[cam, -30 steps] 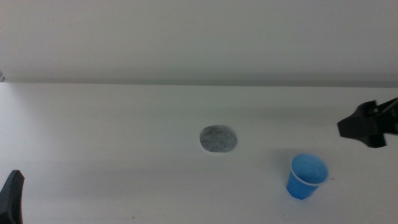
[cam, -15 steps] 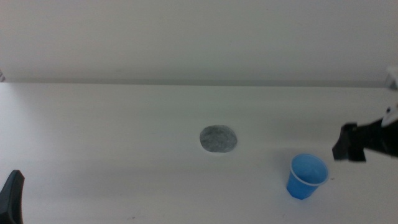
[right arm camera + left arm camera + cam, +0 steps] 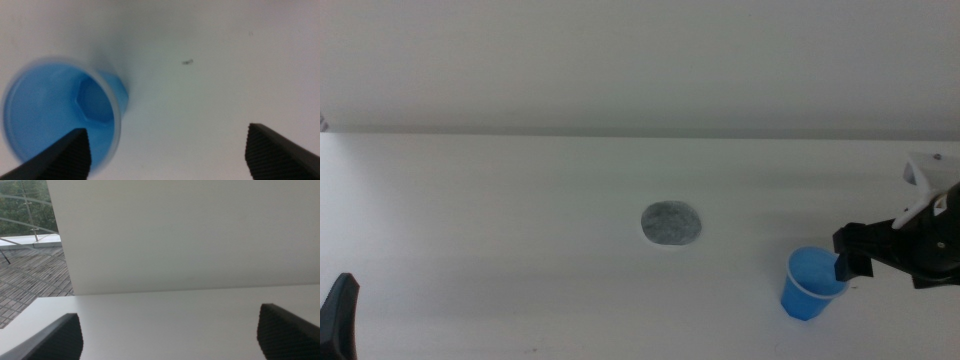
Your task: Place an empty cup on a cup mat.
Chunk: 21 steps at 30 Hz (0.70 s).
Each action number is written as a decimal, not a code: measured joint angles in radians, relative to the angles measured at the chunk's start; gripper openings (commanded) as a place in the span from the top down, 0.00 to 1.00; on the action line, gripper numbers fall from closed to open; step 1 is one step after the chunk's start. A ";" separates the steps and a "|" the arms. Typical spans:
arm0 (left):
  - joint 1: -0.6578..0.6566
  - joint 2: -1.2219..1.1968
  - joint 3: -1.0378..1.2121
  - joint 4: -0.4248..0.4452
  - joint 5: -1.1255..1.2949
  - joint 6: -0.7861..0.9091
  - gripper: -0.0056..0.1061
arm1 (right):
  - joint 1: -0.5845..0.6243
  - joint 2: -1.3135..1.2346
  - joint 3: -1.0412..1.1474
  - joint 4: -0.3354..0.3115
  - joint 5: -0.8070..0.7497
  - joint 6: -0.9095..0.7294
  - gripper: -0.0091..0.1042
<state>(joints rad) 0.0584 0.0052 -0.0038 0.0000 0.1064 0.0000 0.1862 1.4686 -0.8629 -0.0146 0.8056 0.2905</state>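
Two arms on my feed over the wide white table (image 3: 520, 200). My right gripper (image 3: 841, 265) comes in from the table's right edge, jaws spread wide and holding nothing, one jaw over the rim of the small bright blue tapered plastic cup (image 3: 811, 284). That cup stands upright and empty near the front right corner. My left gripper (image 3: 340, 318) waits at the front left corner, jaws wide apart, empty. Smallest, the flat round speckled grey cup mat (image 3: 671, 223) lies mid-table, well apart from the cup.
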 measured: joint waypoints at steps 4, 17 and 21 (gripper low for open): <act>0.000 0.000 0.000 0.000 0.000 0.000 0.11 | 0.000 0.032 0.000 -0.008 -0.047 0.028 0.28; 0.000 0.000 0.000 0.000 0.000 0.000 0.11 | 0.007 0.105 0.002 -0.008 -0.124 0.043 0.31; 0.000 0.000 0.000 0.000 0.000 0.000 0.11 | 0.018 0.119 0.002 0.002 -0.144 0.043 0.31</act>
<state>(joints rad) 0.0584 0.0052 -0.0038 0.0000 0.1064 0.0000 0.2044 1.5879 -0.8608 -0.0125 0.6617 0.3337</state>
